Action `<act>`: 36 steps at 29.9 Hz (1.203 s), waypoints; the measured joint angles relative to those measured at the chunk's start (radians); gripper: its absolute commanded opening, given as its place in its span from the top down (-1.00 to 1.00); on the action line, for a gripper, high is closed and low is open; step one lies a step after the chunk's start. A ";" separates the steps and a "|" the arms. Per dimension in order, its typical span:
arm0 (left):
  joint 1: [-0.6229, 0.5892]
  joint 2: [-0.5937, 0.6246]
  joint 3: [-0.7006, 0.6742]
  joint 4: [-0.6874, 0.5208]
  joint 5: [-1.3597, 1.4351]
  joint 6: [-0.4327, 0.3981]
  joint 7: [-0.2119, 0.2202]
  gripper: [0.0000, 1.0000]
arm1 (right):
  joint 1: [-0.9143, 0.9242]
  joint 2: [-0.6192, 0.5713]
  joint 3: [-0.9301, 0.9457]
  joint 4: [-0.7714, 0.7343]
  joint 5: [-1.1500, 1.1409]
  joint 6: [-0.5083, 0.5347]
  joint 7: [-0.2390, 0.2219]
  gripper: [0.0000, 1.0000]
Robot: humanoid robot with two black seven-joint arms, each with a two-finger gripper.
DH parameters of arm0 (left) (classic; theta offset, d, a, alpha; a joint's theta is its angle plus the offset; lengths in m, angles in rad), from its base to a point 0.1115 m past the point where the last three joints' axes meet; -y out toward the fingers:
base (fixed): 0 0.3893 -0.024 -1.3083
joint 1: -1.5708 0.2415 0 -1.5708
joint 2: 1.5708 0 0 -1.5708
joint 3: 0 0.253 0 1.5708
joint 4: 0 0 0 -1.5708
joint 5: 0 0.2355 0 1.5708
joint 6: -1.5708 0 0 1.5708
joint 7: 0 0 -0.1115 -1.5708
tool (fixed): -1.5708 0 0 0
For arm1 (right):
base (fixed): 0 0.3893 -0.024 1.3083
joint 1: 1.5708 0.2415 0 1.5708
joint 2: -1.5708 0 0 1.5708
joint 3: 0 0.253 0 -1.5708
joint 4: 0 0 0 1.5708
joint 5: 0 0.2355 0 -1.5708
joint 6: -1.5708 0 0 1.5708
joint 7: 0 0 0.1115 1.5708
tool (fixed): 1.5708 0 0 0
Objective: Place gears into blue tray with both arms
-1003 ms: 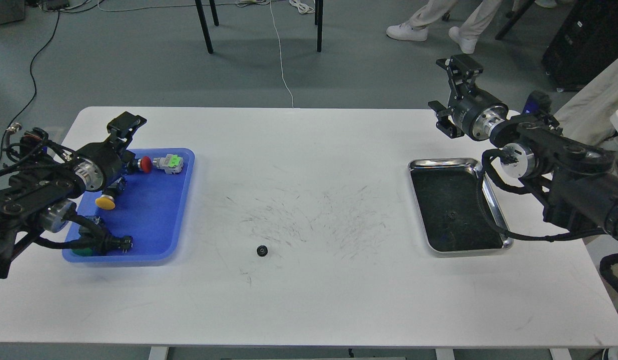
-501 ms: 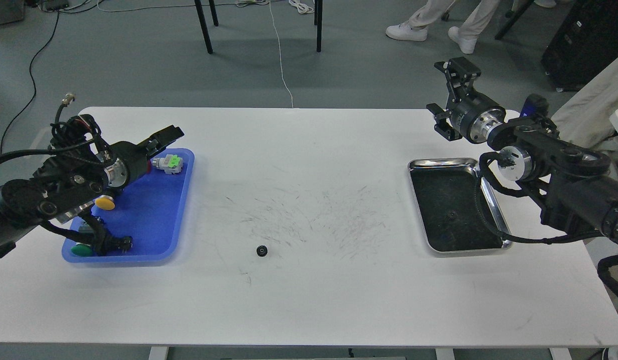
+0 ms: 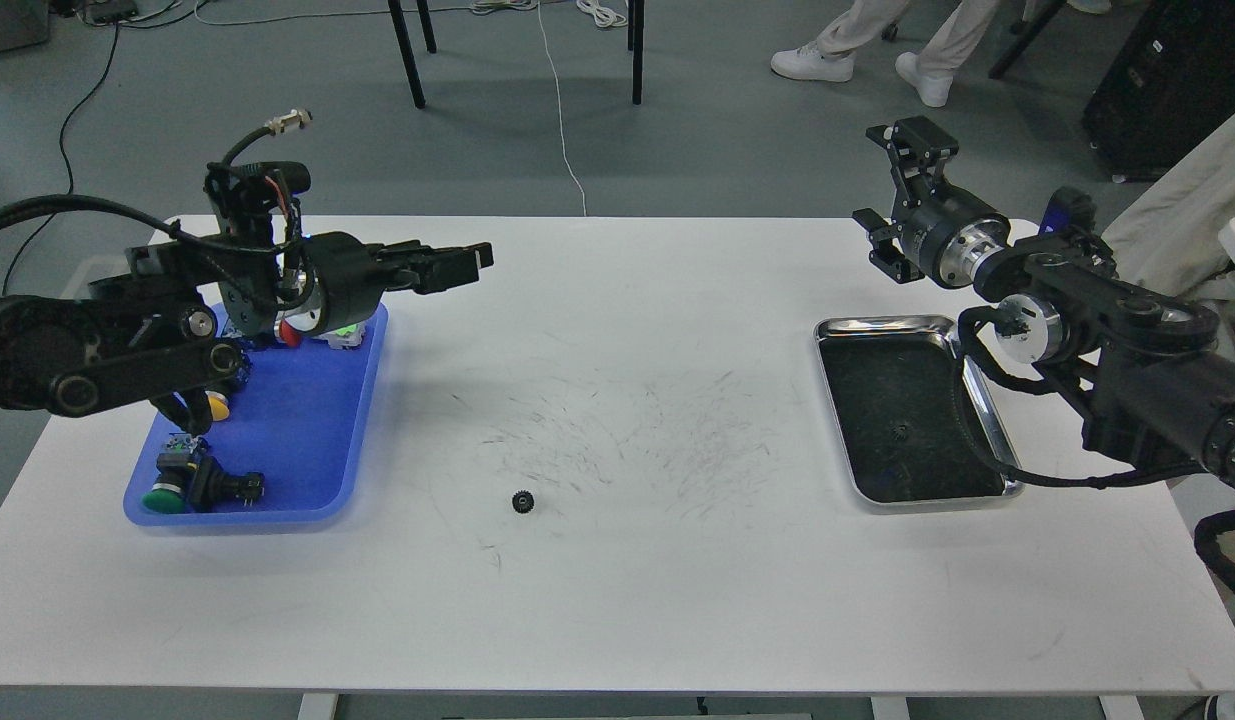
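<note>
Gear (image 3: 523,501) flat on the white table (image 3: 617,620), well apart from and nearer the camera than the left gripper (image 3: 467,262), which hangs past the right edge of the blue tray (image 3: 307,440), fingers too dark to tell open from closed, nothing seen in them. Second gear (image 3: 900,431) in the steel tray (image 3: 982,400), below the right gripper (image 3: 902,190), raised at the far right corner, fingers spread, empty. Green-capped switch (image 3: 177,487) in the blue tray.

Bare desk (image 3: 677,330) lies all around the lone gear (image 3: 523,501); switches (image 3: 202,485) crowd the blue tray's (image 3: 317,440) left side, its right half open but for a switch in the far corner
</note>
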 measured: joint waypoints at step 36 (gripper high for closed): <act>-0.255 -0.141 0.458 -0.192 0.361 0.269 -0.231 -0.97 | -0.064 -0.013 0.055 -0.008 -0.037 0.001 0.053 -0.92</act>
